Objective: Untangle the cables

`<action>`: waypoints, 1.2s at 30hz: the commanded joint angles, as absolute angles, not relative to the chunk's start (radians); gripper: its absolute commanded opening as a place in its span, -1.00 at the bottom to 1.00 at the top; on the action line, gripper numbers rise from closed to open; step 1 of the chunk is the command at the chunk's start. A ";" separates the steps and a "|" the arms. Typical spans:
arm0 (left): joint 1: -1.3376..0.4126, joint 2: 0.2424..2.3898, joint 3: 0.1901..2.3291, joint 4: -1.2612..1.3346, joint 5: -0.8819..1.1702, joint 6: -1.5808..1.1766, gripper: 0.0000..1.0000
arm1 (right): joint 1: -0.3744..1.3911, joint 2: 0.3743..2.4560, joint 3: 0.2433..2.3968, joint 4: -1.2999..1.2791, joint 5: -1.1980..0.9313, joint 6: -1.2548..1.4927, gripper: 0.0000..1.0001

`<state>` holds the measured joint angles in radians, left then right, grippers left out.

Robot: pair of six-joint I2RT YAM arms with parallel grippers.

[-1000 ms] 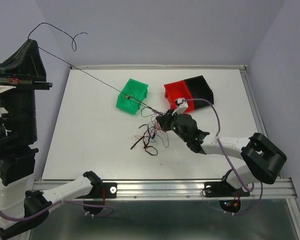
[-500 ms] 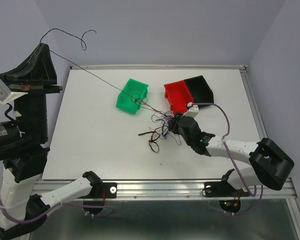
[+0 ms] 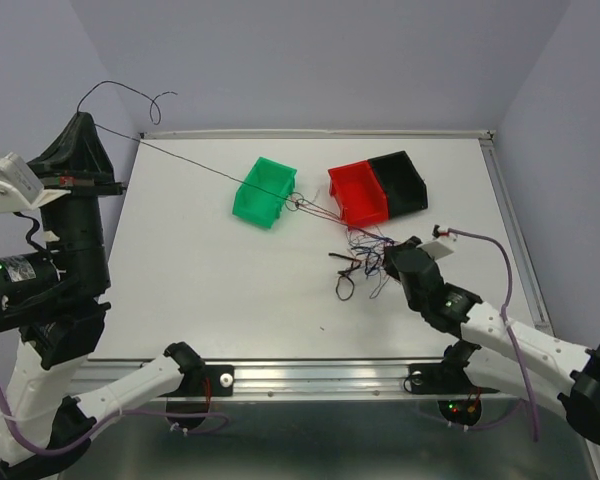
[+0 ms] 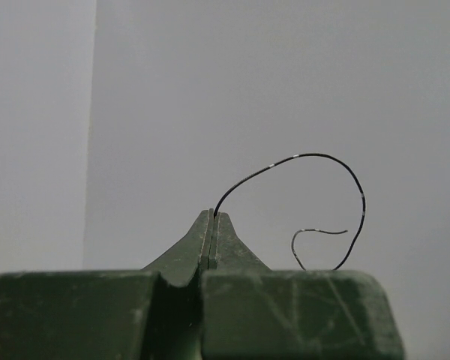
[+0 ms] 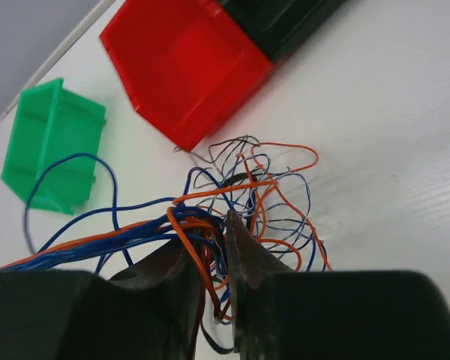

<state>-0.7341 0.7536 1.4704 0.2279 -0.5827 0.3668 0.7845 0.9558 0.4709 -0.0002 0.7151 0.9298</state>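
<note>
In the last sec your R gripper (image 5: pixel 223 225) has backed off toward 4 o'clock. It dragged the cables (image 3: pixel 365 258) along: the ball sat near table (image 3: pixel 200 270) centre and now lies at 3 o'clock of centre, just at 6 o'clock of the red bin (image 3: pixel 355 190). The jaws are pressed nearly together, pinching a few orange and blue strands at the ball's near edge; the rest fans out loose beyond the tips.

L gripper (image 4: pixel 212 217) has hardly moved. It's parked high at 9 o'clock, off the table edge, fingers pressed flat together on the black wire (image 4: pixel 315 154), free end curling past them. That wire runs taut across the green bin (image 3: pixel 263 190). Its small knot (image 3: pixel 295 203) was over the bin and has slid to the bin's 3 o'clock side.

What that means, imo: the ends are further apart and the line's tight, but the knot and ball travelled with the pull rather than letting go. The black wire isn't free yet, so most of the task is left. More straight pulling prob just tightens the knot. Better to hold the ball down close by it.
</note>
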 commanded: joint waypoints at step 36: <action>-0.732 0.768 1.313 0.060 0.167 0.261 -1.00 | 0.672 0.583 0.336 0.322 -0.030 0.439 0.84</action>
